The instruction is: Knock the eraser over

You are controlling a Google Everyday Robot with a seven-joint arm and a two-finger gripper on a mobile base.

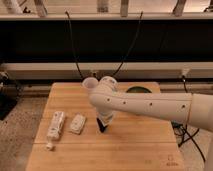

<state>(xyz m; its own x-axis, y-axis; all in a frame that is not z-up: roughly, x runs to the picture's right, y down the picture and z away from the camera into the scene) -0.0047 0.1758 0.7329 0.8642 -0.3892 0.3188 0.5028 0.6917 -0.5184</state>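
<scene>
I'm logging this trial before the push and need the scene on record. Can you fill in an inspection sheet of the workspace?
Surface: wooden table, light butcher-block top.
Job's things: eraser, small dark block, mostly hidden under the arm; upright or tipped cannot be told.
Clutter: long white remote-like object and flat white gadget side by side at left; small white piece at the near end of the long one; clear plastic cup at the back; green item behind the arm.
Hand: hand raised near the eraser, table centre.
Cables: two dark cables hanging behind the table.
Surroundings: speckled floor, dark wall panel.
</scene>
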